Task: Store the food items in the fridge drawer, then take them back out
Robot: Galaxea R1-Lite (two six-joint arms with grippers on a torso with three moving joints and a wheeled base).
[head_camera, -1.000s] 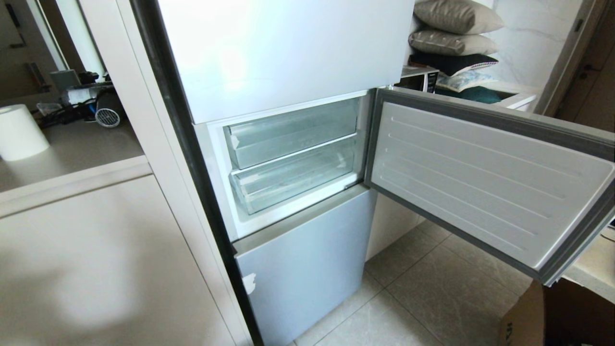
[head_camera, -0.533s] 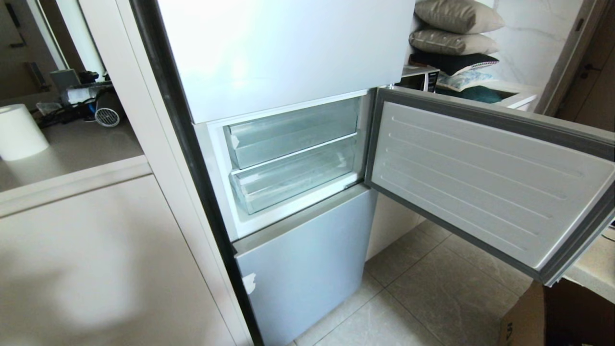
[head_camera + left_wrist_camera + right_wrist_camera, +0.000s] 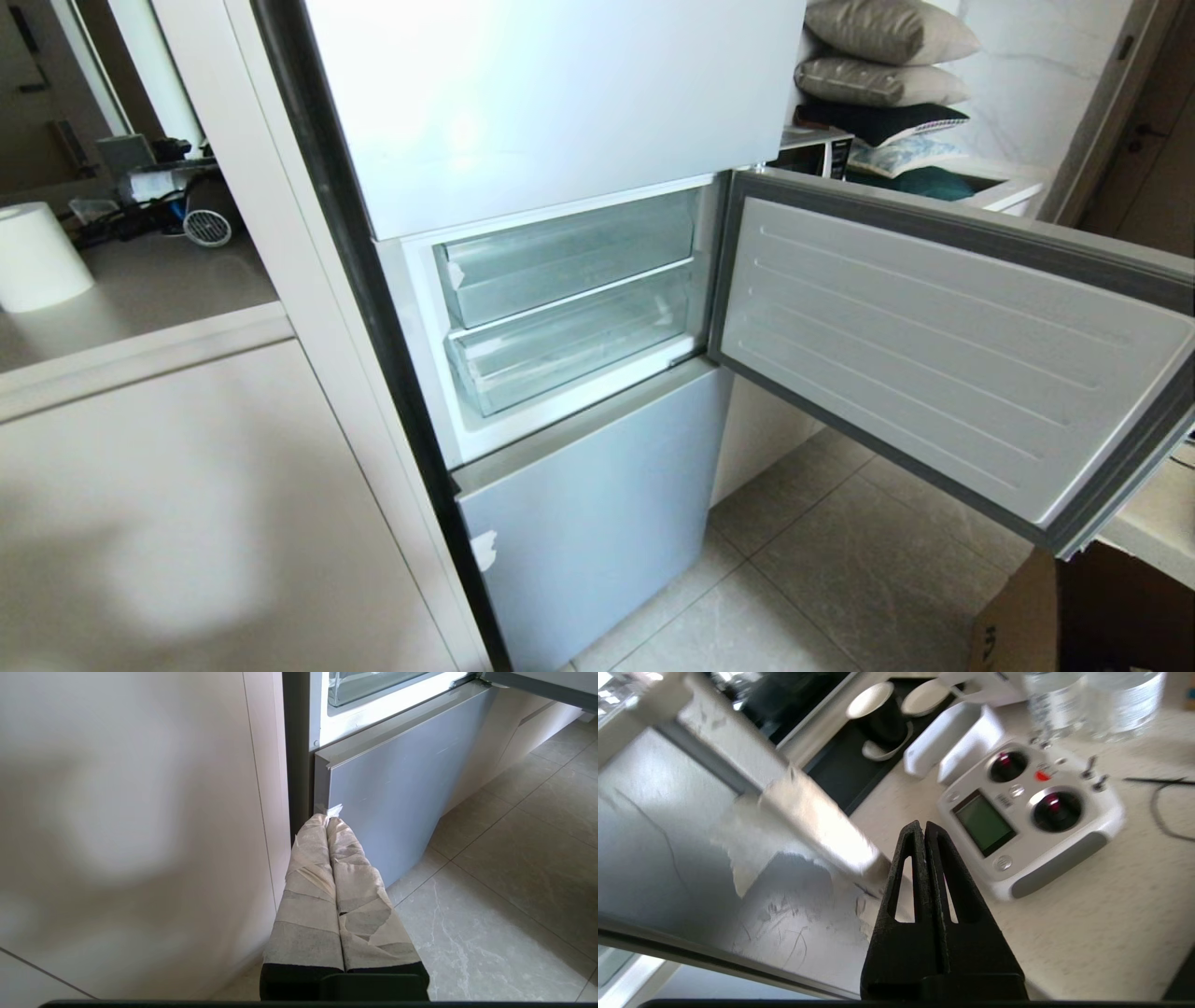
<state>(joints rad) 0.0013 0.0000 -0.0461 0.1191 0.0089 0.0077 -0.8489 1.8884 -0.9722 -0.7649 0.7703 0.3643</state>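
While door (image 3: 943, 345) hangs open, drawer (image 3: 569, 350) sits pushed in, looks empty. No fruit in view anywhere. Right gripper (image 3: 924, 833) over table (image 3: 1101, 914) by remote (image 3: 1029, 812), jaws closed, empty. Left gripper (image 3: 327, 823) parked low, jaws closed. Guessing still early: next needs drawer pulled out, fruit found.

I get bright daylight everywhere: glare washes out the upper fridge door (image 3: 560, 93), and a soft shadow lies on the cabinet panel (image 3: 177, 541). My right wrist view is smeared with motion blur around the white remote controller (image 3: 1031, 812); straight edges bow near the head view's borders.
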